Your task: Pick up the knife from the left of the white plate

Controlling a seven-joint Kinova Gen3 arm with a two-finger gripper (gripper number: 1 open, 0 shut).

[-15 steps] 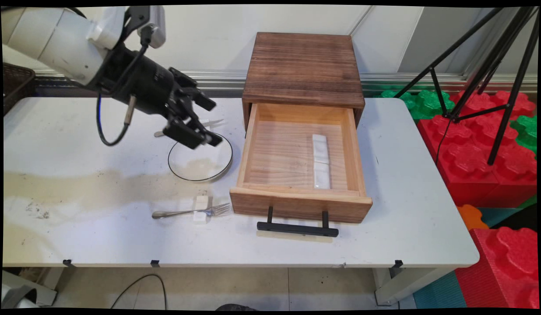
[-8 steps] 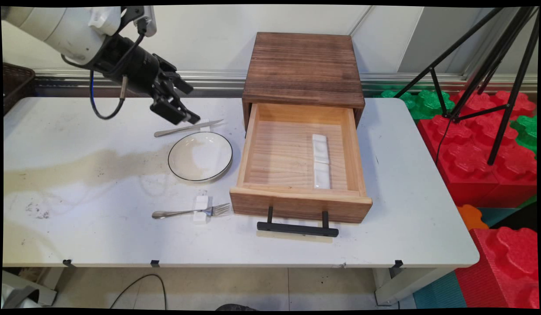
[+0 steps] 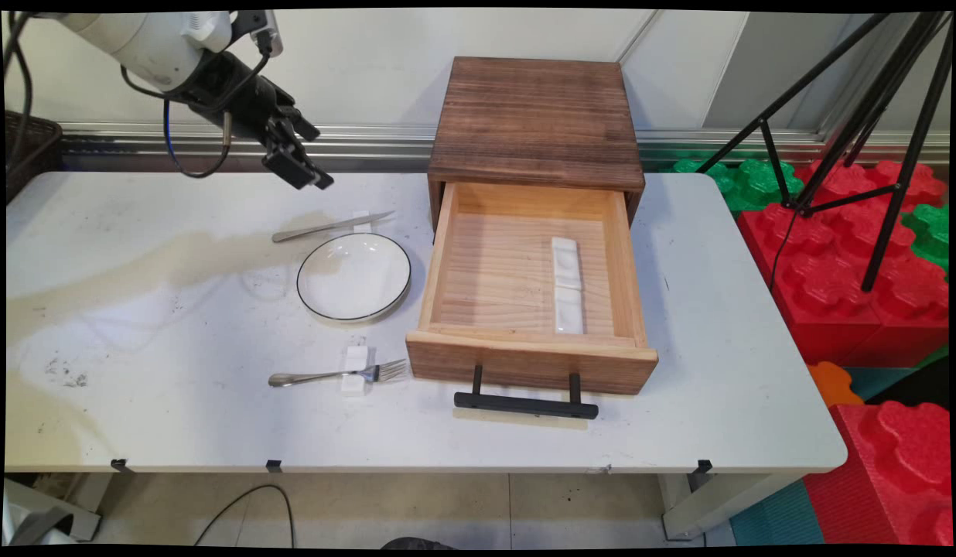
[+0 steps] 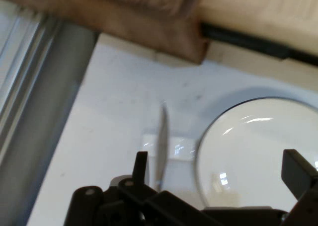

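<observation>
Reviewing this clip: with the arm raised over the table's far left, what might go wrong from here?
1. The open gripper hangs above the knife, which lies propped on a small white rest; a descent slightly off could tip it off the rest.
2. The plate lies right beside the knife, so a wide finger might strike its rim.
3. The open drawer juts out nearby; a sideways swing could hit its side.

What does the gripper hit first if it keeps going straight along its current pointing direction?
Probably the knife on its white rest, or the near rim of the plate beside it. The gripper, jaws open, hangs above the table angled down toward them. Depth is unclear, so which comes first is uncertain.
</observation>
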